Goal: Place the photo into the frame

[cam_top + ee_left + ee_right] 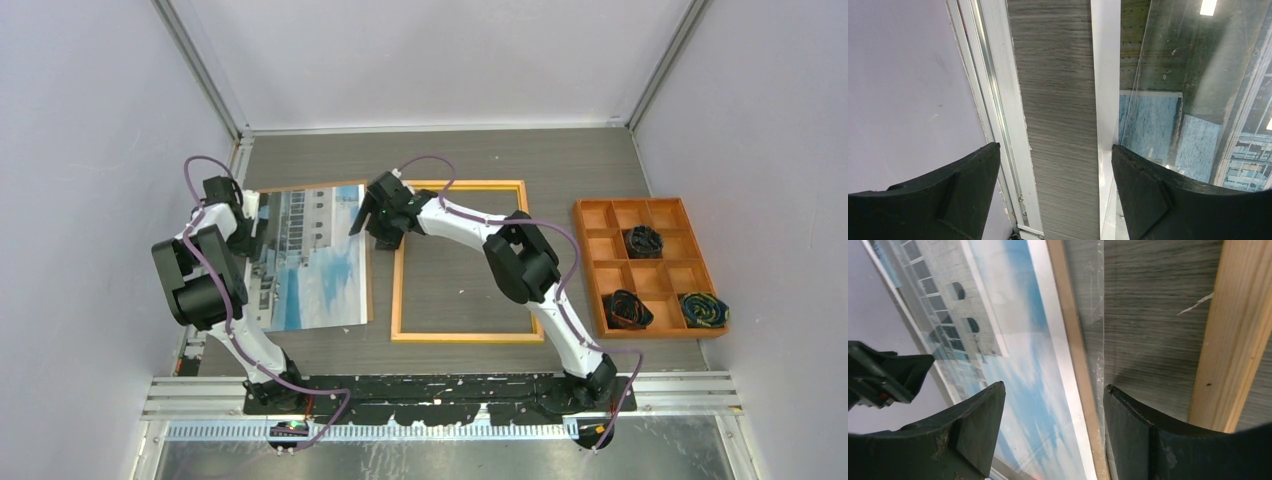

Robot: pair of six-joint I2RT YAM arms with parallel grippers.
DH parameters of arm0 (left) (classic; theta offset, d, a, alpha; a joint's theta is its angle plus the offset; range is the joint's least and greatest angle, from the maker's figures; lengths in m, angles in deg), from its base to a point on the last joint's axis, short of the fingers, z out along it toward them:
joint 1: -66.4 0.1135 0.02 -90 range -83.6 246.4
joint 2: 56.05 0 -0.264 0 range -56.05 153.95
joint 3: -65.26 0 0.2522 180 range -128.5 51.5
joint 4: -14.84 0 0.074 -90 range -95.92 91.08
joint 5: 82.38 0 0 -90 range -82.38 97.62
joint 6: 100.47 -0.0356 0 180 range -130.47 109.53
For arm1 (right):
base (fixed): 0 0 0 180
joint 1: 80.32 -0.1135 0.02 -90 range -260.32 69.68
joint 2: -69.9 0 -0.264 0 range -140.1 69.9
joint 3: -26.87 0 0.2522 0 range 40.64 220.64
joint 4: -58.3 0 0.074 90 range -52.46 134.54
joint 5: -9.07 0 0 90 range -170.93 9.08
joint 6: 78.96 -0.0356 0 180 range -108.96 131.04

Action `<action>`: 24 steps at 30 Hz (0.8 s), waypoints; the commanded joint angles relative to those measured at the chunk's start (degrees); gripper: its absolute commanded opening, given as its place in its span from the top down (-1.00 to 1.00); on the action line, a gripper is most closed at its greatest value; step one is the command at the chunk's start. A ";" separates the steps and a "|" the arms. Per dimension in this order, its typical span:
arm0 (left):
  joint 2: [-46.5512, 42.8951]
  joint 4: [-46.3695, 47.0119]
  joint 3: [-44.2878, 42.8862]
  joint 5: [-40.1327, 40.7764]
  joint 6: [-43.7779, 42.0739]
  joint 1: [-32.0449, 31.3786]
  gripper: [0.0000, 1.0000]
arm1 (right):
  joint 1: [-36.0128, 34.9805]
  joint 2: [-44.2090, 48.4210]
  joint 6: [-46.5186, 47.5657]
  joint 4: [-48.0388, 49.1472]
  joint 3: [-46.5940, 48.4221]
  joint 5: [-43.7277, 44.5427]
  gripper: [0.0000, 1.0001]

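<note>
Photo [312, 262] flat on the table [450, 170], picture side up, left of centre; it sits on a brown backing board [1075, 355] whose edge shows along the photo's right side; frame [462, 337] flat just right of it, narrow strip of table between, bare table showing through its opening; orange compartment tray [581, 265] well off right, three dark bundles [628, 309] in its cells; right gripper [365, 222] at the photo's far right corner, jaws apart, straddling the board edge; left gripper [248, 212] at the far left edge, jaws apart, one finger [1148, 195] over the white border, the other by the wall.
</note>
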 commanded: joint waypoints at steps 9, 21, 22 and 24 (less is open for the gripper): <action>3.15 -1.14 3.99 -3.09 -2.66 0.30 -0.68 | -1.16 10.00 -7.72 21.42 -2.44 -11.31 -0.49; 2.81 -2.53 2.99 -3.39 -3.25 0.33 -0.67 | -1.04 7.14 -7.32 20.97 -1.84 -14.00 0.02; 2.65 -3.23 2.54 -3.57 -3.23 0.32 -0.67 | -0.91 7.21 -6.21 19.49 -1.48 -13.18 0.20; 2.02 -5.16 0.93 -4.30 -3.49 0.77 -0.73 | -0.63 7.58 -3.64 15.37 -0.32 -12.32 0.57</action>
